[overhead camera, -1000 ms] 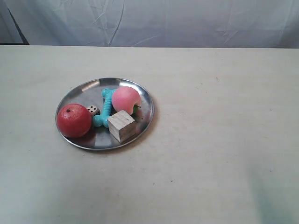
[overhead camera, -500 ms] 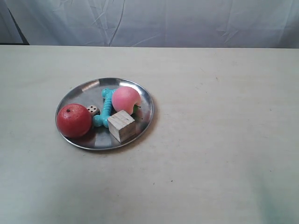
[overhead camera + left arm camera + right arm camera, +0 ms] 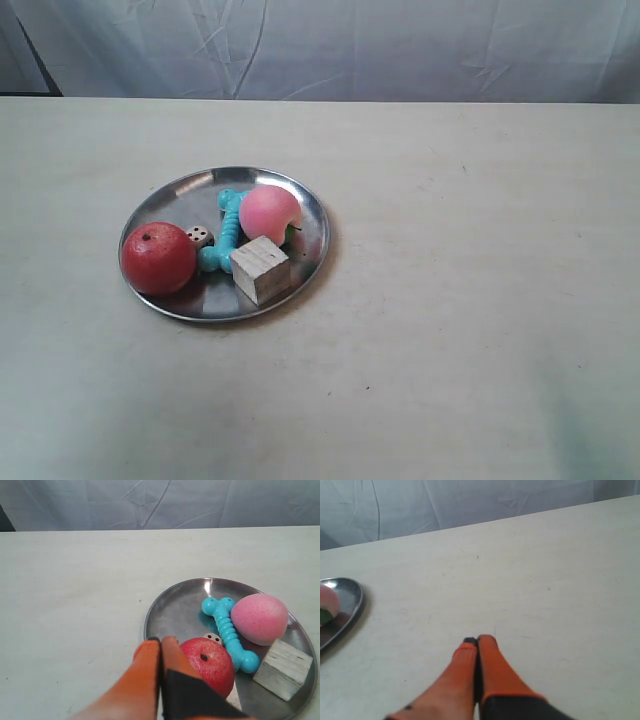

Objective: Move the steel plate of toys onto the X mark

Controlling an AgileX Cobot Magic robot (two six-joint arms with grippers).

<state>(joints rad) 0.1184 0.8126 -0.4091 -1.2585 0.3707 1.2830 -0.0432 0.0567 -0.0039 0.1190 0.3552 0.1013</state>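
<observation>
Item: steel plate [image 3: 172, 203], round, shallow, shiny; lies flat on the desk [image 3: 450, 300], left of centre, mid-depth.

Contents: red apple [image 3: 158, 258] at the left rim; tiny dice [image 3: 199, 236] just beside it; turquoise bone [image 3: 226, 228] in the middle; pink peach [image 3: 270, 213] on the far right; wooden cube [image 3: 261, 269] on the near right.

X mark: not made out in any view; destination unconfirmed.

Left pincer [image 3: 161, 641]: tips pressed together, holding nothing, well above the desk.

Right pincer [image 3: 477, 641]: tips together, empty, over bare desk well right of the plate.

Hazards, as judged: low rim and two round fruits; any tilt or jerk may roll them out; a thin, slick rim may slip from a one-sided grip; a shove may spin the plate; the plate would hide a small mark, so centring is hard to check.
</observation>
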